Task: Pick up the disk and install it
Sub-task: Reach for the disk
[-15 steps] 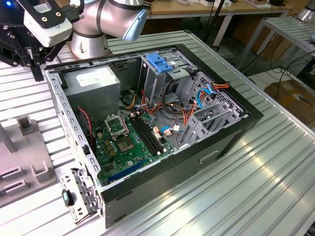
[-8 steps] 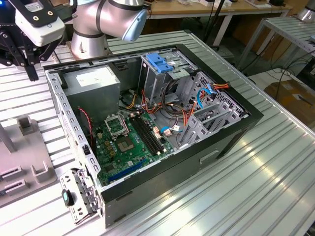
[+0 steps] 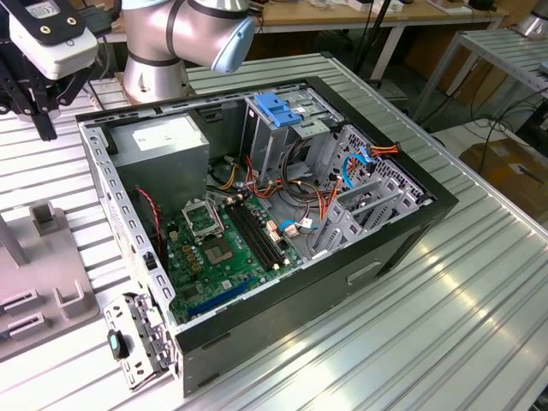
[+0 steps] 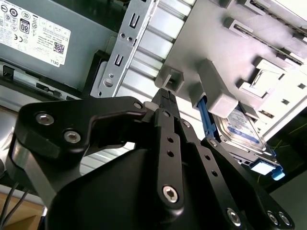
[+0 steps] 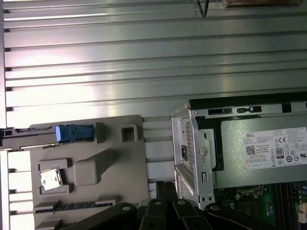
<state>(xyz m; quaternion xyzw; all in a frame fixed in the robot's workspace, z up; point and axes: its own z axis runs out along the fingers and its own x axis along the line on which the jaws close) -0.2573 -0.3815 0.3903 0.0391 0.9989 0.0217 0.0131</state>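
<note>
The open computer case lies on its side in the middle of the ribbed metal bench, and one can look straight into it. In the corner of the case nearest to the base of the arm sits the grey power supply with a white sticker. The green motherboard covers the floor of the case beside it. Next to the power supply stands a tall metal drive cage with a light-blue latch on its top. Red, orange and yellow cables run between this cage and a second, lower metal cage at the side of the case on the exterior view's right. Outside the case, near the edge of the bench on the exterior view's left, lies a grey fixture plate with raised blocks and slots. The disk is held in one slot of this plate, standing on its edge and not flat, just beside one of the grey blocks. It is a flat silver-grey metal drive with a blue-and-white printed label on its face and a blue plastic side rail along its edge; in the first wrist view this rail shows end-on above the plate. The black claw hangs above the plate, close to the disk but apart from it. Its fingers are drawn together to a narrow tip and hold nothing.
</note>
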